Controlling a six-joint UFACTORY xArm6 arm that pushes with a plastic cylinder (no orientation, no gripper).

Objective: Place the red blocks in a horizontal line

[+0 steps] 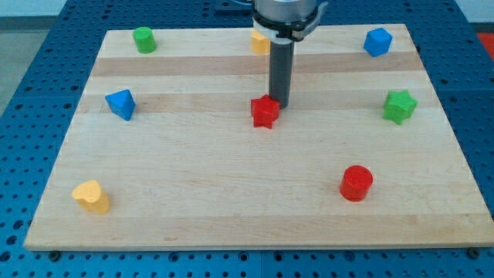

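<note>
A red star-shaped block (265,112) lies near the middle of the wooden board (231,193). A red cylinder (356,183) stands lower down at the view's right. My tip (279,105) is at the red star's upper right edge, touching it or nearly so. The rod rises straight from there to the arm at the view's top.
A green cylinder (143,39) is at the top left, a yellow block (260,42) is at the top centre partly behind the rod, a blue block (377,42) is at the top right. A blue triangular block (121,104) is at left, a green star (400,106) at right, a yellow heart (91,196) at bottom left.
</note>
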